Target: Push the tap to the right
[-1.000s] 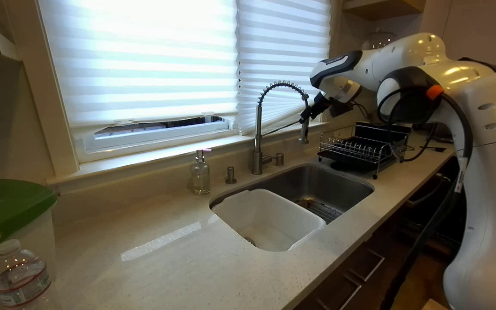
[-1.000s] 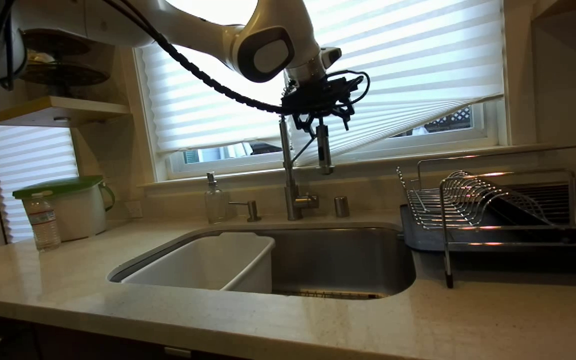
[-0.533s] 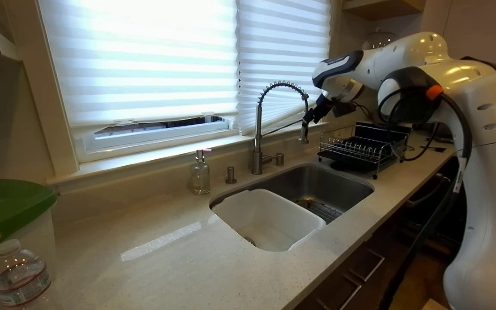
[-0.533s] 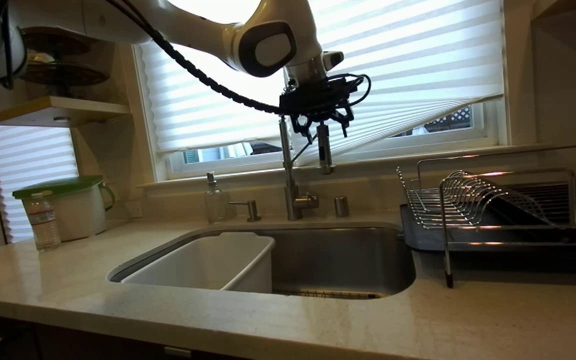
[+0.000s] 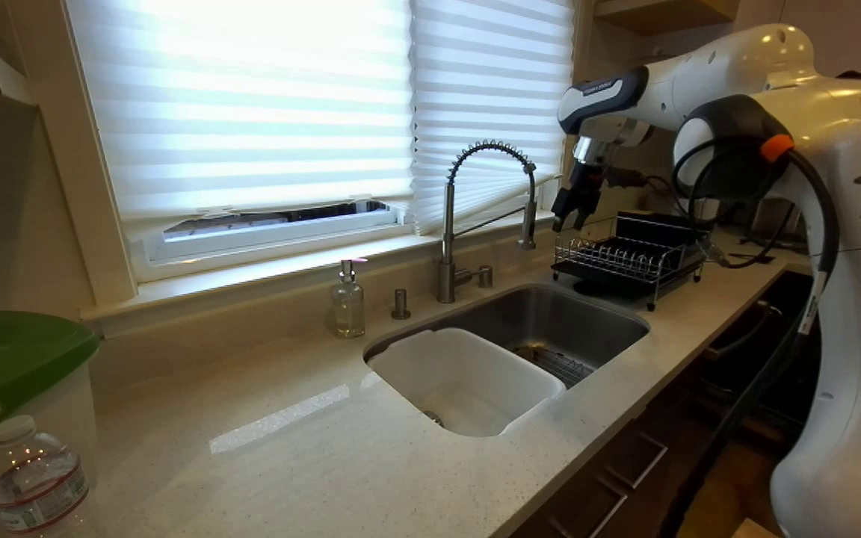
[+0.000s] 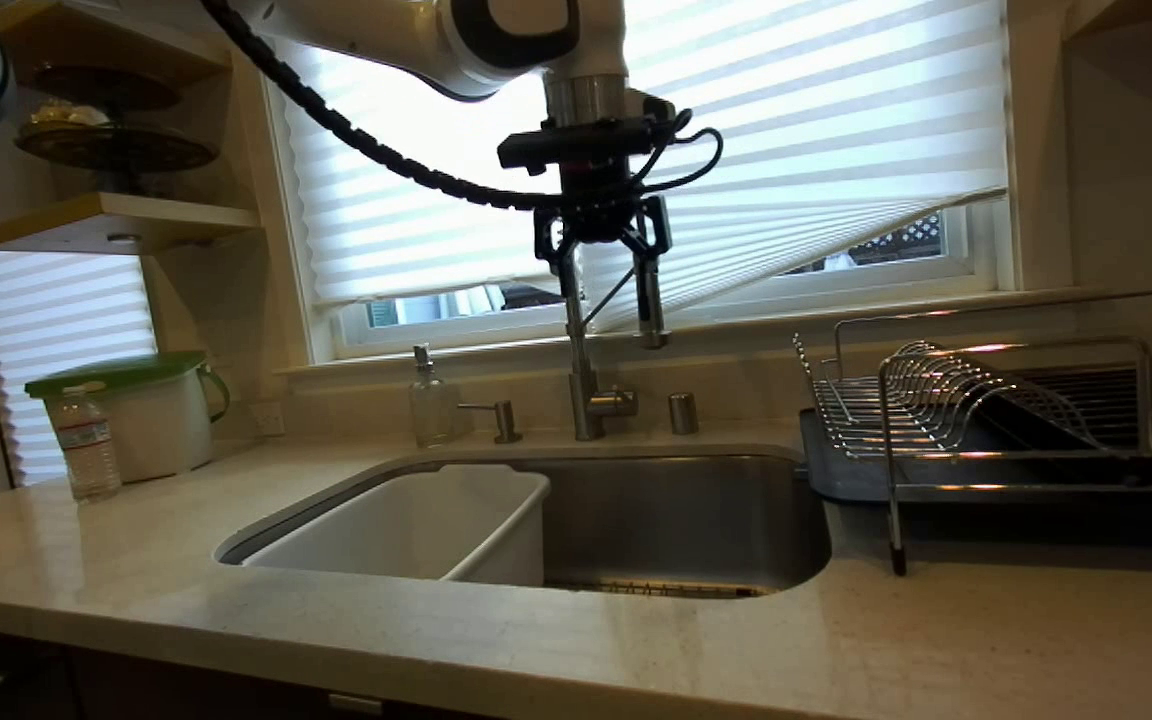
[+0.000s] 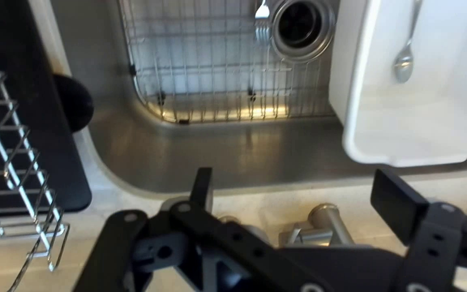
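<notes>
The tap (image 5: 448,224) is a slim silver faucet with a coiled, high arched spout behind the sink. Its nozzle (image 5: 528,224) hangs down at the right in an exterior view. My gripper (image 5: 569,223) is right of the nozzle there, apart from it and pointing down. In an exterior view my gripper (image 6: 604,264) stands in front of the tap (image 6: 580,370) and hides the top of its arch. In the wrist view my gripper (image 7: 294,186) is open with nothing held. The tap's post (image 7: 335,223) shows beyond the fingers; the rest is hidden.
A dish rack (image 5: 625,250) stands right of the sink, below and beside my gripper. A white tub (image 6: 496,540) sits in the sink's left part. A soap bottle (image 5: 348,302) and a small metal dispenser (image 5: 400,305) stand left of the tap. The window blind hangs behind.
My gripper has backed away from the nozzle, to the right in an exterior view, and turned from slanted to pointing straight down. The gripper has come down slightly. The tap has not visibly moved.
</notes>
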Robot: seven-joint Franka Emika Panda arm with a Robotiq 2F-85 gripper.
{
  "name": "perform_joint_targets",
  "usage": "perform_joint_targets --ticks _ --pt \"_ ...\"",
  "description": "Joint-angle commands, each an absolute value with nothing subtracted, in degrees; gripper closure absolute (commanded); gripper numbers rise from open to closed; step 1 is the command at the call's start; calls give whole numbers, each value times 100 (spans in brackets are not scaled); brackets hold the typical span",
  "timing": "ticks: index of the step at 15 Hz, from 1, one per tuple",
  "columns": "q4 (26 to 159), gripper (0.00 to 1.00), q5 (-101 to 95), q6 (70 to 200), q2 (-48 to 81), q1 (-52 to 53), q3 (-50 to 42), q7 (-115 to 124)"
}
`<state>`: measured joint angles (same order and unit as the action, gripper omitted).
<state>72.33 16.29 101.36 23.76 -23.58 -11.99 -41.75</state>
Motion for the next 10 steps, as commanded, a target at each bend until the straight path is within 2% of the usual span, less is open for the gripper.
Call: perform_joint_targets --ticks 1,10 --pt "7575 0 1239 9433 1980 -2158 -1287 -3596" --pt "9884 0 1166 10983 280 -1653 -1149 -2662"
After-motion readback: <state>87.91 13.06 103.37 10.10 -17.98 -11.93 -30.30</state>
